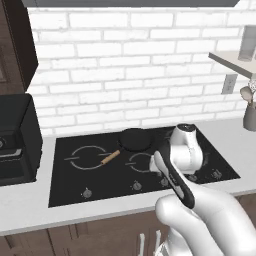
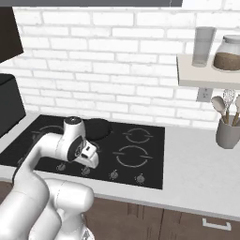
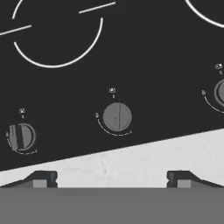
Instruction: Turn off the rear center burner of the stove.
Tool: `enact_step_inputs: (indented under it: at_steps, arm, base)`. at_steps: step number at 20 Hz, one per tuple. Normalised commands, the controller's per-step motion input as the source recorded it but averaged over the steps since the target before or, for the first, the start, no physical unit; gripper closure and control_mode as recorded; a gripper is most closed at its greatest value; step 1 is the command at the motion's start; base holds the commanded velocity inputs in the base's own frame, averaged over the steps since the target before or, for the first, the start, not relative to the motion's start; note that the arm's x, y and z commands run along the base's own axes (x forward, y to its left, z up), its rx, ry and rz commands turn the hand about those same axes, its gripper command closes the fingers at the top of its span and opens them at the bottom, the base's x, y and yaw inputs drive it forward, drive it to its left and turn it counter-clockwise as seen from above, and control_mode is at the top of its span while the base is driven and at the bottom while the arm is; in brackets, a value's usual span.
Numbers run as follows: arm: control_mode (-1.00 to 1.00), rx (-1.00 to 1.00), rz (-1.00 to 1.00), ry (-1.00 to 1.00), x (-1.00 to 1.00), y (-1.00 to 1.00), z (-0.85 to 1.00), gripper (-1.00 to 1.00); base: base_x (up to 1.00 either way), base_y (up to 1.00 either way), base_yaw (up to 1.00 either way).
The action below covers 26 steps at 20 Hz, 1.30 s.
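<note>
while the gripper (image 3: 112, 177) hung over the worktop's front edge, fingers spread wide and holding nothing, the rear center burner (image 1: 134, 139) sat under a skillet at the stove's (image 1: 70, 190) back edge.

One stove (image 2: 150, 154) with five knobs (image 2: 114, 175), one skillet (image 1: 134, 140), one countertop oven (image 1: 17, 140).

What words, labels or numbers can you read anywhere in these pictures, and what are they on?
No readable text anywhere.
Small white symbol above the middle round dark knob on the flat glossy black glass cooktop: too small and blurred to read.
Same mark above the left knob: unreadable.
Same mark above the right knob: unreadable.
</note>
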Motion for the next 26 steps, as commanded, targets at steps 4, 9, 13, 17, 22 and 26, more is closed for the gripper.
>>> enact_step_inputs:
  at_steps: [4, 9, 13, 17, 22, 26]
  arm:
    - [-1.00, -0.01, -0.01, 0.01, 0.63, 0.00, -0.11, -1.00]
    - [-1.00, 0.00, 0.00, 0.00, 0.01, 0.00, -0.06, -1.00]
    - [-1.00, 0.00, 0.00, 0.00, -0.30, -0.08, -0.53, -1.00]
    - [-1.00, 0.00, 0.00, 0.01, 0.00, 0.00, -0.40, -1.00]
    - [-1.00, 0.00, 0.00, 0.01, 0.00, -0.01, -0.43, -1.00]
    - [-1.00, 0.00, 0.00, 0.00, 0.03, 0.00, -0.36, -1.00]
  base:
    - [0.00, 0.00, 0.00]
    - [0.00, 0.00, 0.00]
    - [0.00, 0.00, 0.00]
    - [0.00, 0.00, 0.00]
    - [0.00, 0.00, 0.00]
    - [0.00, 0.00, 0.00]
